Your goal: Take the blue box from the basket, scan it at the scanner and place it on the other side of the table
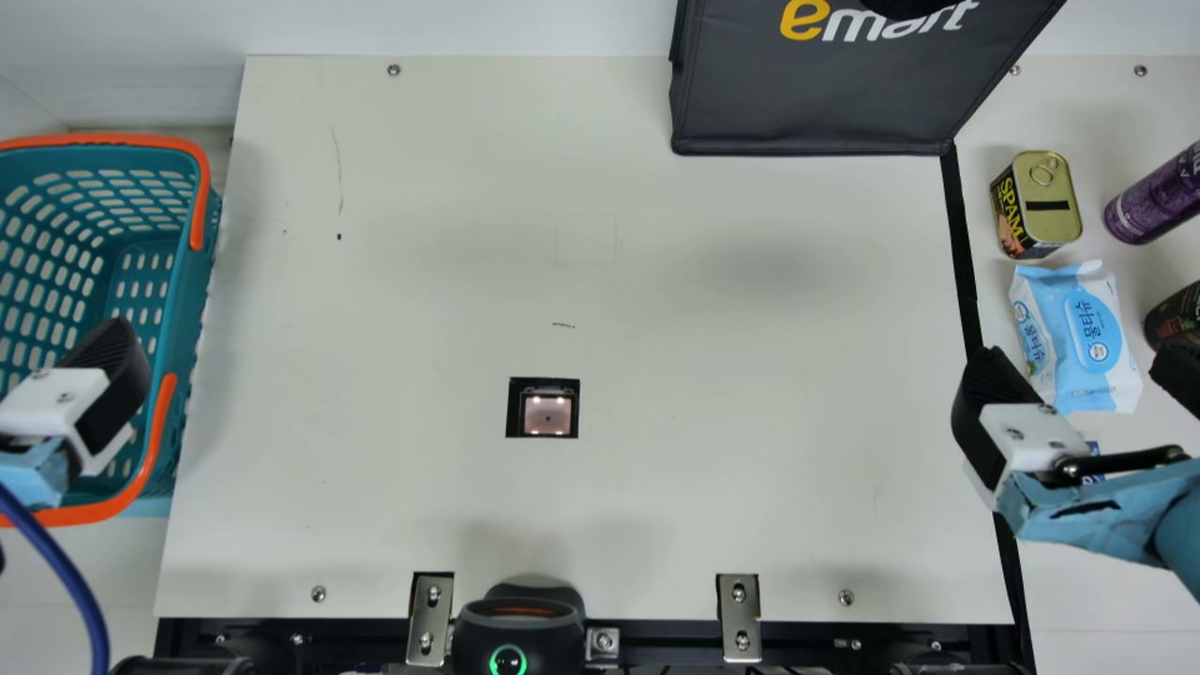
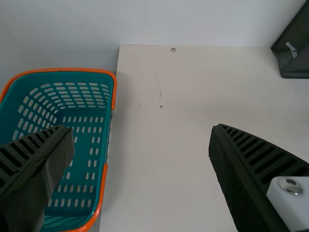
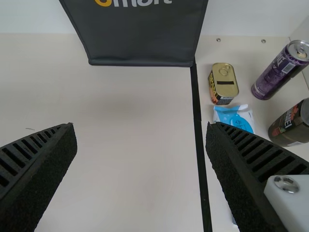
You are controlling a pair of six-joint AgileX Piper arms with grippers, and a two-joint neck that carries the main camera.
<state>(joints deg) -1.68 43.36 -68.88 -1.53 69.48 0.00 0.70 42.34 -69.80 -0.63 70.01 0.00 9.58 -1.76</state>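
The left gripper, above the basket, is spread wide, gripping nothing. The right gripper is equally wide and unladen; beneath it lies a partly hidden blue item, though I cannot tell whether it is the blue box.

Main view: a dark bag with yellow and white lettering stands at the upper right against a pale wall, and a black strip runs from near its lower right corner down the right side of the frame. Right of the strip, a gold-topped tin lies just above a light blue and white wipes pack, with a purple can and a dark can at the right edge; two metal brackets are set apart along the bottom.Main view: a dark bag with yellow and white lettering occupies the upper right against a pale wall, and a black strip runs from near its lower right corner down the right side of the frame. Right of the strip, a gold-topped tin appears just above a light blue and white wipes pack, with a purple can and a dark can at the right edge. Two metal brackets are set well apart along the bottom.
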